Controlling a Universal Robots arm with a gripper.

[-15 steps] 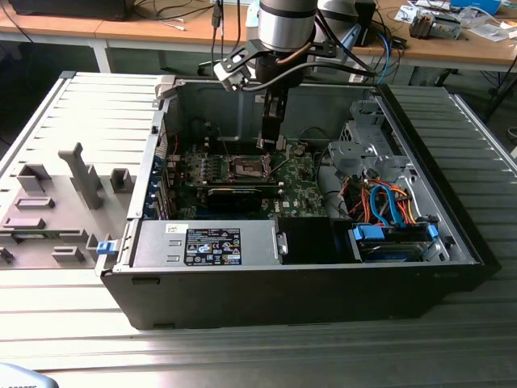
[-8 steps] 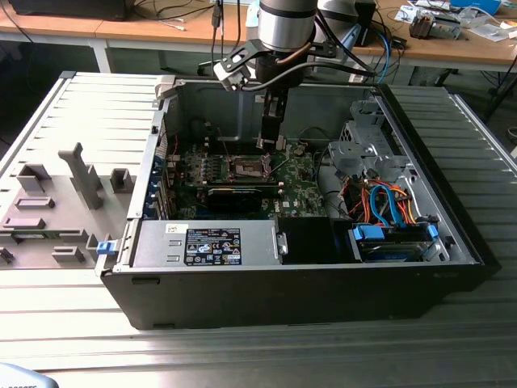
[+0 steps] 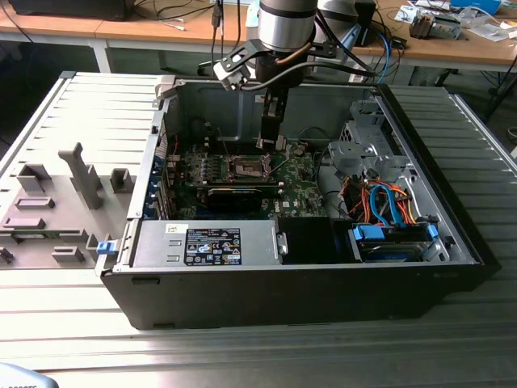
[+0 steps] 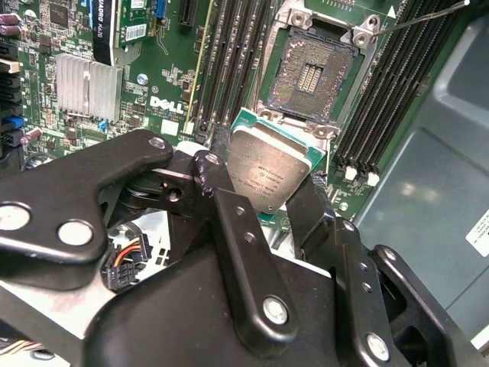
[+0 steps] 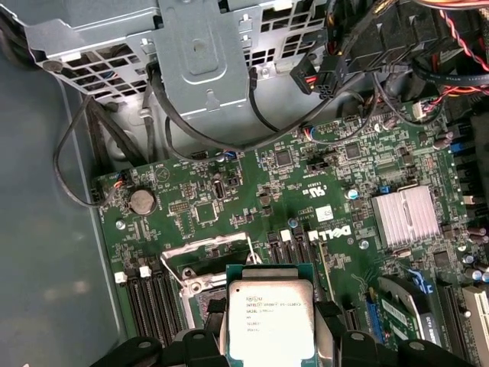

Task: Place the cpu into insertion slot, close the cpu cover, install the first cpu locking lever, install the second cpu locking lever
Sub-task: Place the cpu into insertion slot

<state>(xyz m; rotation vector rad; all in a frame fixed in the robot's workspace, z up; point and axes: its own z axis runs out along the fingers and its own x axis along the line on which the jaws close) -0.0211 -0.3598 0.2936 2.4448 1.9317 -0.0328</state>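
My gripper (image 4: 263, 191) is shut on the cpu (image 4: 271, 170), a flat square chip with a grey metallic face and a green edge, held by two opposite sides. Both wrist views show the chip (image 5: 269, 315) tilted a little above the green board. The insertion slot (image 4: 313, 75) lies just beyond it, its dark pin field bare inside a silvery rim. A thin locking lever (image 4: 428, 15) stands away from the socket. I cannot tell the cpu cover apart from that rim. In the exterior view my gripper (image 3: 271, 136) hangs inside the case, just above the insertion slot (image 3: 247, 167).
Black memory slots (image 4: 229, 69) flank the socket on both sides. A finned heatsink (image 5: 405, 215) sits on the board. The grey drive cage (image 5: 206, 69) and loose cables (image 3: 384, 202) crowd one end. The case walls (image 3: 153, 186) enclose everything.
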